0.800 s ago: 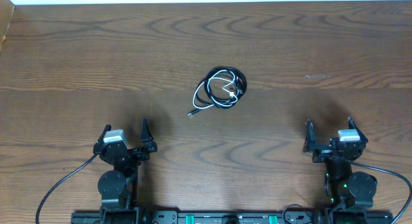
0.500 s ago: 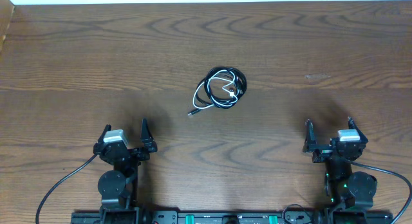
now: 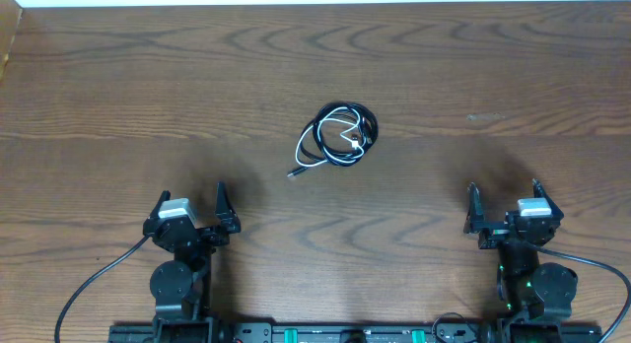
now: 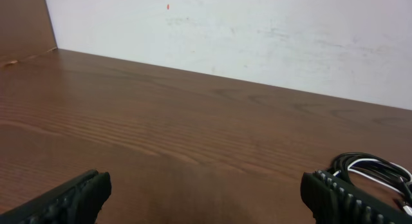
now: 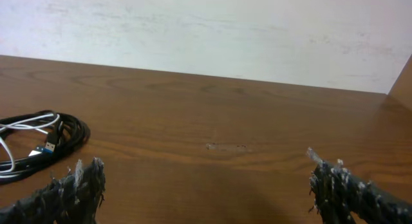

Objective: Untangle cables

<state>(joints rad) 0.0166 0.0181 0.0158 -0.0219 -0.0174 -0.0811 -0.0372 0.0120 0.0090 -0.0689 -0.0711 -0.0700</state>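
The bench [image 3: 118, 97] is dark brown wood with a broad, wavy grain and a smooth, faintly glossy face. A pale, scuffed wall [image 4: 257, 37] runs along its far edge.

The cables [image 3: 338, 136] lie near the middle of the bench in one small, loose coil. Thin black cords wind round in several rough loops, and a short white cord [image 3: 340, 124] threads through them. One slim tail leaves the coil toward the near left and ends in a small plug [image 3: 293, 172] flat on the wood. In the right wrist view a plug with a blue insert [image 5: 46, 147] sits inside the loops.

Both arms are folded back at the near edge, well apart from the coil and from each other, with the coil ahead of and between them. The left claw [image 3: 191, 197] stands wide and holds nothing. Its fingers [image 4: 341, 195] are black with fine ribbing, and they sit well above the wood. The right claw [image 3: 504, 190] is also spread wide and empty. Its fingers [image 5: 77, 185] look rough and ragged at the tips. A thicker black lead [image 3: 94, 284] curves away from the left claw.
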